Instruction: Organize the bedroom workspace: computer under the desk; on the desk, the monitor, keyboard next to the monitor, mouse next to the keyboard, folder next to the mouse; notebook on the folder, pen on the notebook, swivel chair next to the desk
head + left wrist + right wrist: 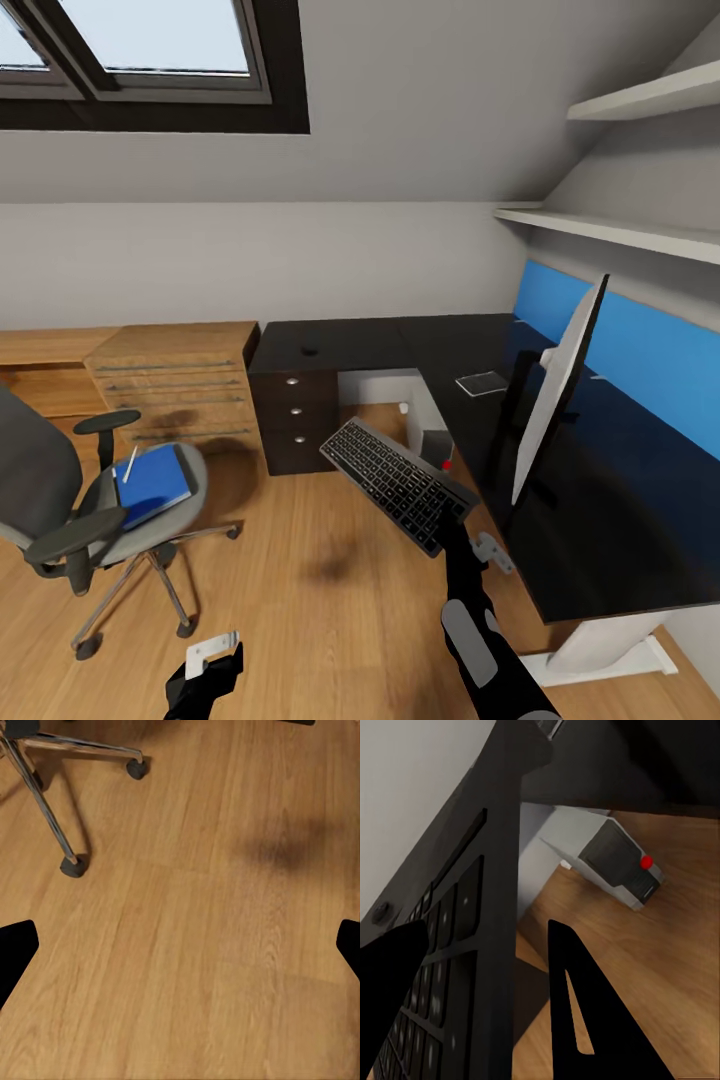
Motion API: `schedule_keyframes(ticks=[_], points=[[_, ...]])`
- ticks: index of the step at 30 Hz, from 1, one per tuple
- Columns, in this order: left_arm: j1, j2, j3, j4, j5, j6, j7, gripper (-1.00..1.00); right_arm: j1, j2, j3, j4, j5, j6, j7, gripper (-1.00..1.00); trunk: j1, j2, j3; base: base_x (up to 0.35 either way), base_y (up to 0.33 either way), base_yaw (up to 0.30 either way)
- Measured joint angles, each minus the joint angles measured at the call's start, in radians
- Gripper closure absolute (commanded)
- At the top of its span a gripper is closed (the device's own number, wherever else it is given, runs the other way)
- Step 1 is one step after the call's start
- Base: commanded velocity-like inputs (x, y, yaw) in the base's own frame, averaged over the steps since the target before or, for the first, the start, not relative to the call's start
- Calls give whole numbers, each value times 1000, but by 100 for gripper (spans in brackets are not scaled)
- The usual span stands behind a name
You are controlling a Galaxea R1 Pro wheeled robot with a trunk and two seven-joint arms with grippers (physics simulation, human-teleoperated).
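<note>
Wood floor (300, 600); R pincer (462, 512) grips keyboard (398, 484), long axis diagonal toward desk (600, 540); L pincer (213, 655) open.

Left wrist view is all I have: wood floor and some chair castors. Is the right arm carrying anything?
Observer: Yes. The right gripper is shut on the keyboard, held tilted in the air in front of the desk.
Operator: Is the monitor on the desk?
Observer: It is. The monitor stands upright on the black top, seen nearly edge-on from the head view.
Operator: And the folder?
Observer: The blue folder lies on the seat of the swivel chair, with a thin white pen-like stick on it.
Operator: Computer?
Observer: The computer, a grey box with a red dot, sits on the floor under the desk.
</note>
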Motion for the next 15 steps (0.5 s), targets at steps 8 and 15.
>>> schedule_keyframes(ticks=[8, 15], points=[[0, 0, 0, 0, 0, 0, 0, -100, -1, 0, 3, 12, 1, -1, 0, 100, 0, 0, 0, 21, 13, 0], [1, -1, 0, 0, 0, 0, 0, -100, -1, 0, 9, 23, 5, -2, 0, 100, 0, 0, 7, 1, 0, 0]])
